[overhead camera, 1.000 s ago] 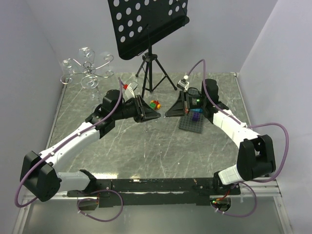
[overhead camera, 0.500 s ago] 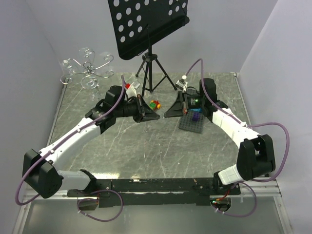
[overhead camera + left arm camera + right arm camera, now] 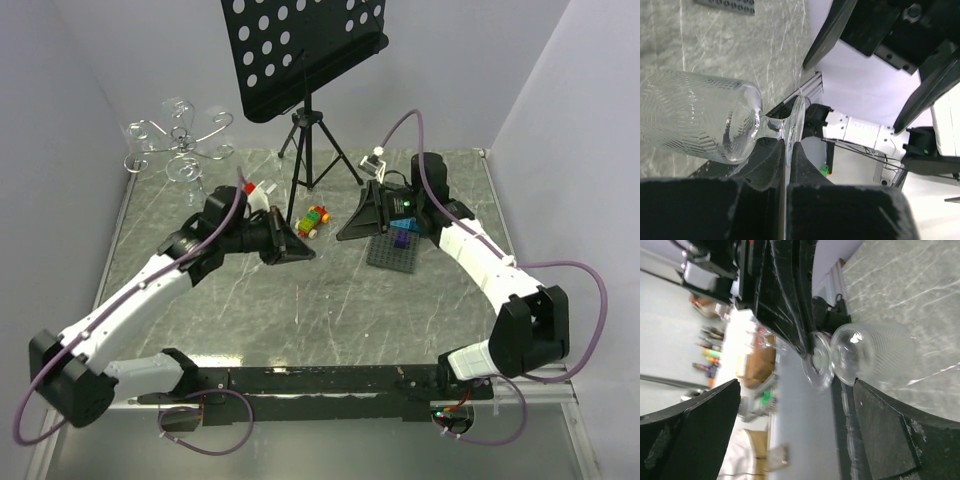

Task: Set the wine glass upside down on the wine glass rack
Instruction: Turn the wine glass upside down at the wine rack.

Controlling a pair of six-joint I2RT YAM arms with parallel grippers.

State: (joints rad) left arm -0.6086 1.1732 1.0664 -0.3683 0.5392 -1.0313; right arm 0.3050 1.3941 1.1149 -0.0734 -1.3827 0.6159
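Note:
The wine glass (image 3: 695, 116), clear with fine etched lines, lies sideways in the air. My left gripper (image 3: 788, 145) is shut on the thin disc of its foot (image 3: 796, 120). In the top view that gripper (image 3: 300, 248) hovers over the table's middle left, and the glass itself is too clear to make out there. My right gripper (image 3: 347, 228) faces it from the right, a short gap away. In the right wrist view it (image 3: 797, 390) stands wide open, with the glass (image 3: 865, 352) beyond its fingertips and untouched. The chrome wine glass rack (image 3: 180, 150) stands at the far left corner.
A black music stand (image 3: 300, 50) on a tripod (image 3: 312, 150) rises at the back centre. A small colourful toy car (image 3: 317, 215) lies between the grippers. A grey studded baseplate (image 3: 398, 252) with a purple brick (image 3: 401, 238) lies under the right arm.
My right gripper has opened and let go of the glass. The left gripper has shut on the glass's foot and drawn back to the left with it.

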